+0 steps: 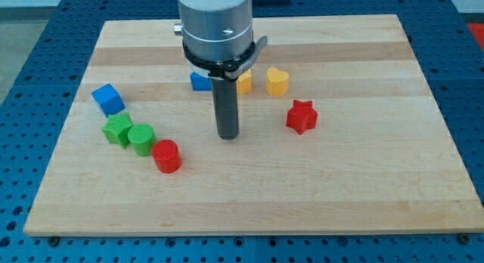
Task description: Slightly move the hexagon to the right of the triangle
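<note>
A blue block (200, 81), seemingly the triangle, lies just left of my rod and is partly hidden by the arm. A yellow block (244, 83), seemingly the hexagon, lies just right of the rod and is also partly hidden. My tip (228, 136) rests on the board toward the view's bottom from both blocks, roughly between them, touching neither.
A yellow heart (277, 81) lies right of the yellow hexagon. A red star (301, 116) lies right of my tip. At the left are a blue cube (108, 99), a green star (117, 129), a green cylinder (141, 138) and a red cylinder (166, 156). The wooden board (363, 180) ends at blue table edges.
</note>
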`<action>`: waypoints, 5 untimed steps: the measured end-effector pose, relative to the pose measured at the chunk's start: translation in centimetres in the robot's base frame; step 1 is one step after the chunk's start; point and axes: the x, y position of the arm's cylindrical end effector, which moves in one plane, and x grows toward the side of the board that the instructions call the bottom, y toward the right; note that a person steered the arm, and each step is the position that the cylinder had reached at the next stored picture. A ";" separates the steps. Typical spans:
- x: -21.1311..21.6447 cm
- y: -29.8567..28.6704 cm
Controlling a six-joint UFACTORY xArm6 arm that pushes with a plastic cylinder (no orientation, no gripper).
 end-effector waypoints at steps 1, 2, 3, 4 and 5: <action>-1.9 -1.0; -5.2 -1.0; -7.4 0.3; -7.8 0.4; -10.0 -0.3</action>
